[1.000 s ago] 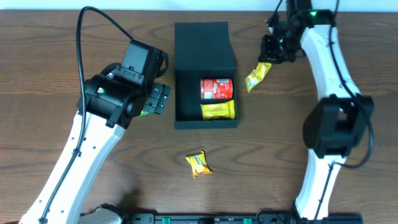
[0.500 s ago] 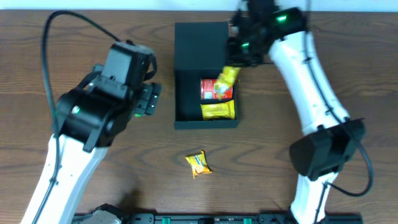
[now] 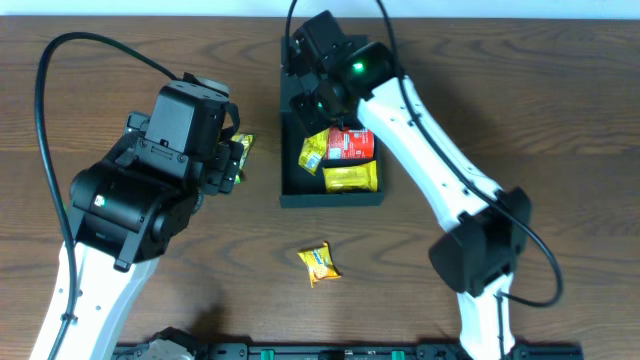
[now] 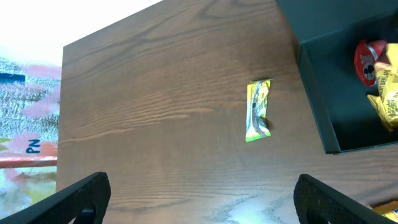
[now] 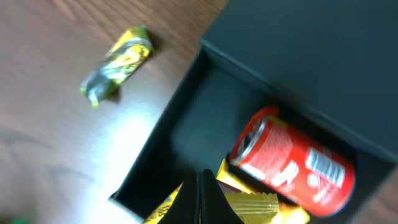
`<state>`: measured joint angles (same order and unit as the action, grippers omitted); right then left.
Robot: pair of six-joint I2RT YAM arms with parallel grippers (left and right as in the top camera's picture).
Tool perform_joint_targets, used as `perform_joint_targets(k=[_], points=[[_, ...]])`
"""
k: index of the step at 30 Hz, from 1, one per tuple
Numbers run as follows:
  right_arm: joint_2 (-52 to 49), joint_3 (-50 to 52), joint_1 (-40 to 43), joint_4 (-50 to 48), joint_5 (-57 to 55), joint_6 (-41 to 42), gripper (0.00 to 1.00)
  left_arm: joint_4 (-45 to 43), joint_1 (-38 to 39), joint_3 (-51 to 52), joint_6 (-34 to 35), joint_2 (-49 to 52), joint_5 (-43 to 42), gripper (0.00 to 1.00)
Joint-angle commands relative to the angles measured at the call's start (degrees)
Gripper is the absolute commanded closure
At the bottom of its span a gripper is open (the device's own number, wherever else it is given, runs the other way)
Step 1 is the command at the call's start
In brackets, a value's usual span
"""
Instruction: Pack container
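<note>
Dark teal-black card makes up the container [image 3: 330, 199]. From above it sits at the middle of the wooden table [image 3: 580, 100], close to the far edge. Its lid [image 3: 322, 55] is folded back toward that edge, so the inside lies open for filling. The right gripper [image 3: 318, 128] reaches in from the far side and dangles a yellow packet [image 3: 313, 153] over the side of the box nearer the left arm. That seems the only bare floor, beside the red can [image 3: 350, 144] and a second yellow packet [image 3: 351, 179]. An orange-yellow packet [image 3: 319, 263] waits toward the near edge. A green-yellow packet [image 3: 243, 148] lies just outside the box, by the left gripper [image 3: 232, 160].

From the left wrist, the left gripper [image 4: 202, 183] is spread wide and holds nothing. It is poised above the green-yellow packet [image 4: 258, 110], probably to take it next. The container [image 4: 317, 81] shows one wall close by. Beyond the table's edge, "PN" reads on a patterned surface [image 4: 34, 146].

From the right wrist, the right gripper [image 5: 202, 193] has its fingers pressed together, apparently pinching the yellow packet [image 5: 249, 208] low inside the container [image 5: 155, 158]. The red can [image 5: 292, 162] lies on its side, and its white label print is too blurred to read.
</note>
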<state>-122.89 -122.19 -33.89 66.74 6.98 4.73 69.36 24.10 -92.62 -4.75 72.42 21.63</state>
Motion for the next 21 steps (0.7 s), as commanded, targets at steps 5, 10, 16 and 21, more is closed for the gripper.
perform_joint_targets(k=[5,10,16,21], points=[[-5.8,-0.9,0.0,-2.3,0.4,-3.8,0.99,0.7,-0.2,-1.1,0.0,-0.4,1.2,0.05],[-8.5,-0.9,-0.1,-3.0,2.7,-4.7,0.99,0.7,-0.2,-1.1,0.0,-0.4,1.2,0.05],[-9.2,-0.9,0.0,-3.9,2.7,-5.7,0.97,0.7,-0.1,-1.1,0.0,-0.4,1.2,0.05],[-9.2,-0.9,0.0,-5.1,2.6,-6.2,0.79,0.7,-0.2,-1.1,0.0,-0.4,1.2,0.05]])
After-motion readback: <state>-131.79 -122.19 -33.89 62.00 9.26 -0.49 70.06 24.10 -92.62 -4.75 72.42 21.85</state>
